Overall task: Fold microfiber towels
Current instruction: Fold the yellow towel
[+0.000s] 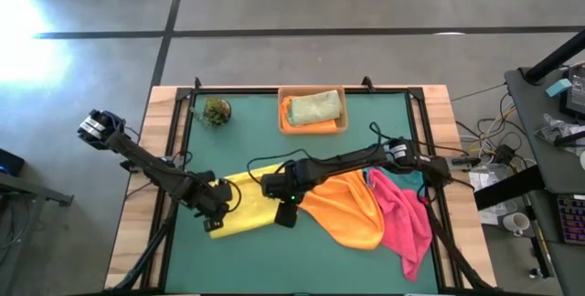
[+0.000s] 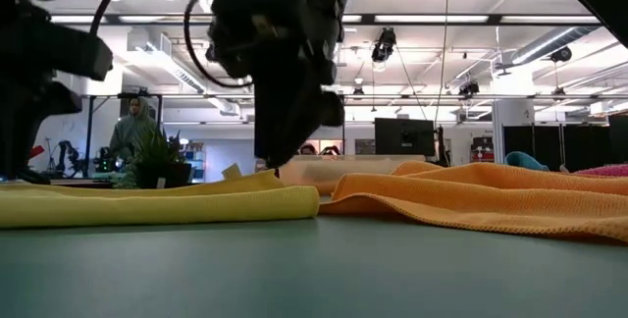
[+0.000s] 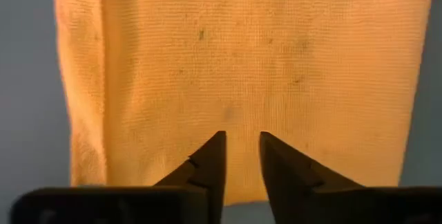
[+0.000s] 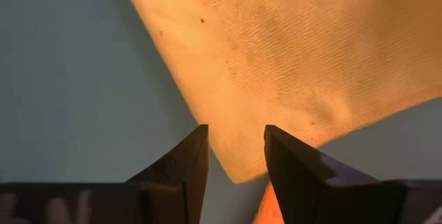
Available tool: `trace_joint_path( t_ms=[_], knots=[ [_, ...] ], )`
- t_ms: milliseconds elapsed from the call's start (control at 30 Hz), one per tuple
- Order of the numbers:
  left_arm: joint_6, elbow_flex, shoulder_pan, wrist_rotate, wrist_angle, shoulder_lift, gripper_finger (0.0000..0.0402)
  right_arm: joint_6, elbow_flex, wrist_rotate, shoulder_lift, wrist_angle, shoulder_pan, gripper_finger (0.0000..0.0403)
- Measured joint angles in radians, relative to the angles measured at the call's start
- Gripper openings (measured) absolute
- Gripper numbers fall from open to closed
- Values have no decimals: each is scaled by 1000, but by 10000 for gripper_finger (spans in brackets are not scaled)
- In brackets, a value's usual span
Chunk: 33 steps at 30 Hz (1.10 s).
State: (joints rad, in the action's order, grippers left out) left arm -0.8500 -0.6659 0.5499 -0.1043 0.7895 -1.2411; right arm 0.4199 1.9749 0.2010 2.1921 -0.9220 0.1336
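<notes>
High view: yellow towel [image 1: 251,206] flat on the green table [image 1: 238,150] near the front edge, between the two grippers; orange towel [image 1: 347,206] rumpled just beside it, overlapped by a crumpled pink towel [image 1: 404,216], with a sliver of teal towel [image 1: 409,179] showing behind. Already folded: olive green towel [image 1: 317,106] atop another orange one in the tan tray [image 1: 313,130] at the back. Left gripper [image 1: 212,216] down over one end of the yellow cloth, fingers [image 3: 210,162] parted by a narrow gap, nothing pinched. Right gripper [image 1: 283,203] over the opposite end, straddling a corner [image 4: 238,172], jaws open, empty. Soft, limp, very light by the look of it; likely to sag, drape and wrinkle rather than hold shape, and to cling a little to the mat. Best taken at the corners or along one edge, pinching low enough to catch a single layer, both ends lifted together to keep the fold square.
</notes>
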Motion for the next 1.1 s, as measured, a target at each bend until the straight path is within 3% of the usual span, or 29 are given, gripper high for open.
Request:
trace_joint_path(
  t_ms=[167,400,800,1100],
  knots=[
    [0,66,0,-12,-68,-3,11,102,-84,3,1,79,4,104],
    [-6,129,-1,-33,-130,-10,2,164,-143,10,2,139,13,16],
    [-122,164,-1,-13,-196,-20,1,160,-195,-45,-2,152,-39,9],
    [-166,172,1,79,-429,-33,1,105,-172,-159,0,150,-151,9]
  ],
)
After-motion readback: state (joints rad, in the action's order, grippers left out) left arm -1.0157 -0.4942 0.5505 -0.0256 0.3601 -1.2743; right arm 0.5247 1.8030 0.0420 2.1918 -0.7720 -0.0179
